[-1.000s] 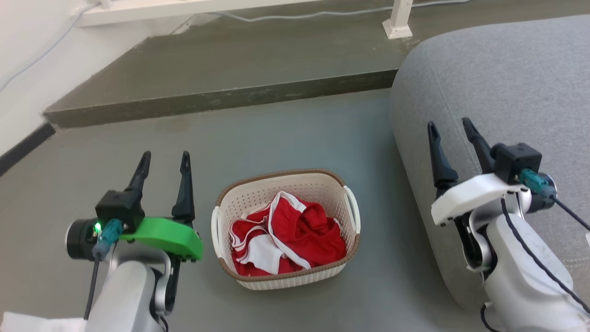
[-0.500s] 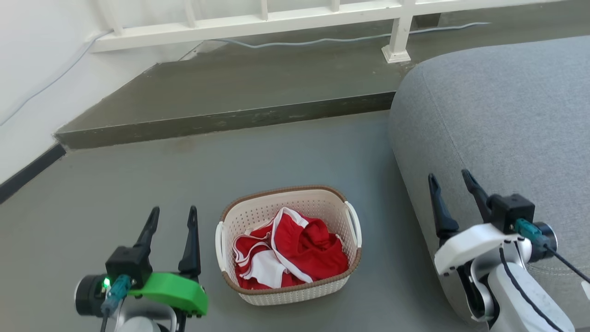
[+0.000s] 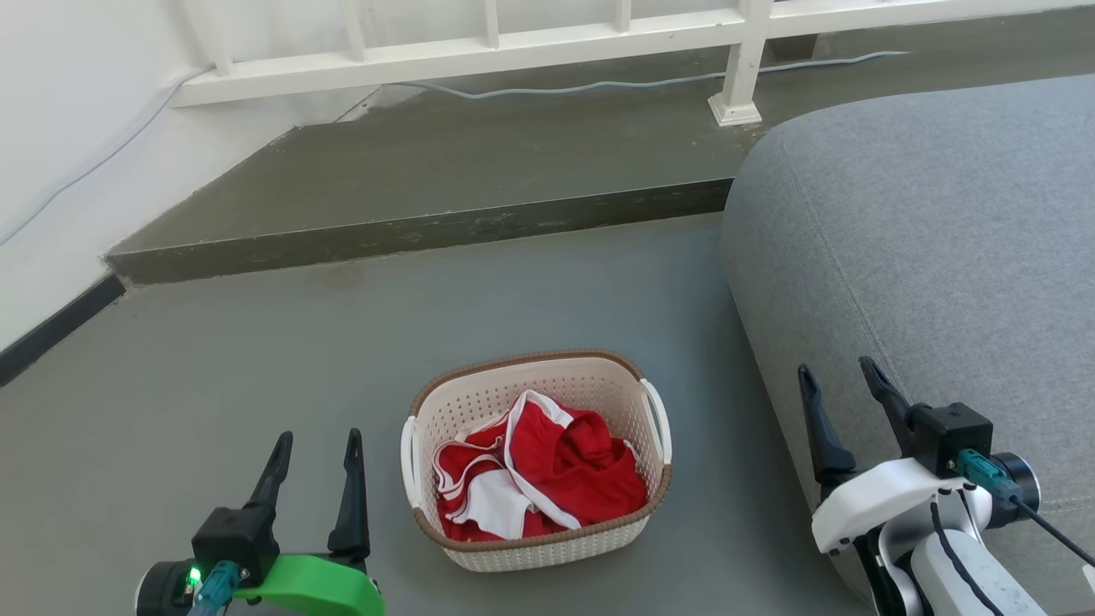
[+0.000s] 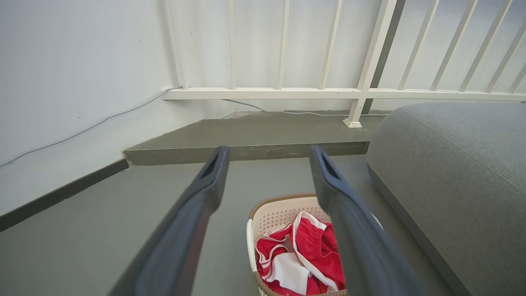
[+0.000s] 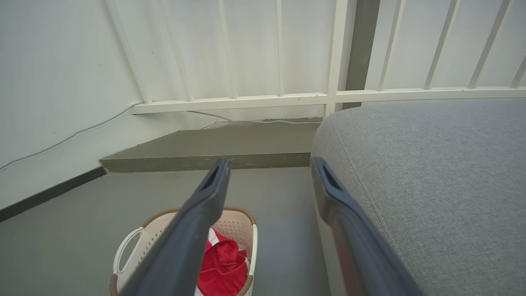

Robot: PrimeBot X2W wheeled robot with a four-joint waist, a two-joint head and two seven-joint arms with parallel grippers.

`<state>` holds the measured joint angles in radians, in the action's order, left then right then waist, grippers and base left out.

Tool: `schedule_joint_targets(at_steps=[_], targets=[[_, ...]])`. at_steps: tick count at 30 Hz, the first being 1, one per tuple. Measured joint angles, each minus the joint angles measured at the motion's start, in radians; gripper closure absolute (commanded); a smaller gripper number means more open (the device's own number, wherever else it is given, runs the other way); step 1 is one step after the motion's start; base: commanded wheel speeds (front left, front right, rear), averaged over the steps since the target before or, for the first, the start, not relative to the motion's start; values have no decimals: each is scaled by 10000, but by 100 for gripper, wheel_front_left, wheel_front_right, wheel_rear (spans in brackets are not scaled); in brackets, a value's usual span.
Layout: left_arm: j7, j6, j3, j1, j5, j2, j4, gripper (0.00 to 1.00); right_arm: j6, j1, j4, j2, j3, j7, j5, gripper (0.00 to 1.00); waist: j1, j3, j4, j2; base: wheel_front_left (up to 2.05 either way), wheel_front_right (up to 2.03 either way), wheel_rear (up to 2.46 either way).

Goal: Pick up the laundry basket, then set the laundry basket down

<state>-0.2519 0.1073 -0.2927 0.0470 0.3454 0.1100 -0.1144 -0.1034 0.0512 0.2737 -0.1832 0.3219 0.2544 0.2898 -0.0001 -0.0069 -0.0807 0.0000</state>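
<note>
The laundry basket (image 3: 547, 389) stands on the grey floor, cream and perforated with a brown rim and white side handles, holding a red and white garment (image 3: 547, 466). My left gripper (image 3: 316, 441) is open to the left of the basket, clear of it, with nothing between its fingers. My right gripper (image 3: 843, 376) is open to the right of the basket, in front of the grey sofa, also empty. The left wrist view has the basket (image 4: 283, 209) low between its own fingers (image 4: 203, 193). In the right wrist view the basket (image 5: 236, 224) sits at the lower left.
A grey sofa (image 3: 932, 248) fills the right side, close to the basket. Behind lies a raised concrete step (image 3: 411, 231) with a white railing (image 3: 547, 34) and a cable (image 3: 599, 84) along it. A white wall with dark skirting (image 3: 51, 325) bounds the left.
The head camera has tilted upward, so everything slid down the picture and the railing came into view. Both grippers sit lower in the frame and stay open. The basket rests in place.
</note>
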Motion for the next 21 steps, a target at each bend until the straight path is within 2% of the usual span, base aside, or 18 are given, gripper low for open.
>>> schedule_joint_targets(at_steps=[21], targets=[[2,86,71,424,-65,-27,591,0,-40,-207,-416,-17,0,0,-182,0,0,39,-10,0,0,0,0]])
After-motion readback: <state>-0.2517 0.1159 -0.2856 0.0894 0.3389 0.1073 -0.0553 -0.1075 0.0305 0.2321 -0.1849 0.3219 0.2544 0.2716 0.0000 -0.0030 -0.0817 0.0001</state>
